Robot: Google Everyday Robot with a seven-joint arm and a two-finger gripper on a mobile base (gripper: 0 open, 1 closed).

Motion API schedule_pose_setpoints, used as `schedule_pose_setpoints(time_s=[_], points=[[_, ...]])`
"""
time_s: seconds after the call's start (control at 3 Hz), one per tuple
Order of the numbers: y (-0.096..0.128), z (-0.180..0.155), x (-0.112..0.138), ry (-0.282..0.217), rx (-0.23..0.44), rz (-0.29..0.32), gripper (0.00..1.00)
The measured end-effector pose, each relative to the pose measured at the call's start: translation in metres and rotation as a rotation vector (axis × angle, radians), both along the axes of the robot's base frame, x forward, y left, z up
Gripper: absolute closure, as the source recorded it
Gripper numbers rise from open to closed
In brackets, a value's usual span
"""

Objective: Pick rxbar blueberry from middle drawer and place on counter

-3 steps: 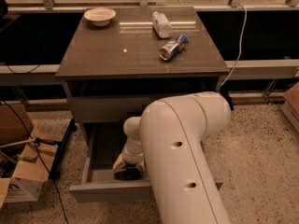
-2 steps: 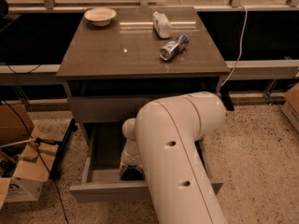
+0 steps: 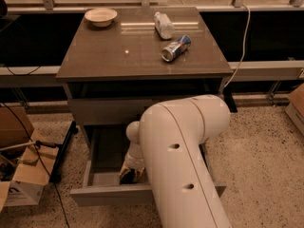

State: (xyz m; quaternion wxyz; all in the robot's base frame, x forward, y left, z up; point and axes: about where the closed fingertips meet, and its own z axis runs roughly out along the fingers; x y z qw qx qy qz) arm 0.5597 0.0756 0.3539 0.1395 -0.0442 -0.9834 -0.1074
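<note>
The middle drawer (image 3: pixel 107 194) is pulled open below the counter (image 3: pixel 133 56). My white arm (image 3: pixel 185 156) reaches down into it and covers its right half. My gripper (image 3: pixel 130 174) is low inside the drawer, close behind the front panel. A small dark shape (image 3: pixel 125 176) lies at its tip on the drawer bottom; it may be the rxbar blueberry, but I cannot tell whether it is held. The left part of the drawer bottom (image 3: pixel 107 151) is bare.
On the counter are a pale bowl (image 3: pixel 100 16) at the back left, a lying plastic bottle (image 3: pixel 164 24) and a lying blue-silver can (image 3: pixel 175 48). Cardboard boxes (image 3: pixel 21 175) stand on the floor at the left. A cable (image 3: pixel 241 42) hangs at the right.
My gripper has sunk a little lower in the drawer, toward its front panel, and the arm has shifted slightly left. The things on the counter have not moved.
</note>
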Motion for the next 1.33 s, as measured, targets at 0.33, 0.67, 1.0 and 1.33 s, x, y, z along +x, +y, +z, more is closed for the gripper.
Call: schedule_pose_setpoints(time_s=[0.33,0.67,1.0,1.33], points=[[0.0,0.002,0.0,0.0,0.0,0.0,1.0],[-0.014,0.008,0.004,-0.01,0.029,-0.062,1.0],[-0.036,0.035,0.011,-0.052,0.128,-0.128,1.0],[-0.064,0.071,0.014,-0.106,0.247,-0.176,1.0]])
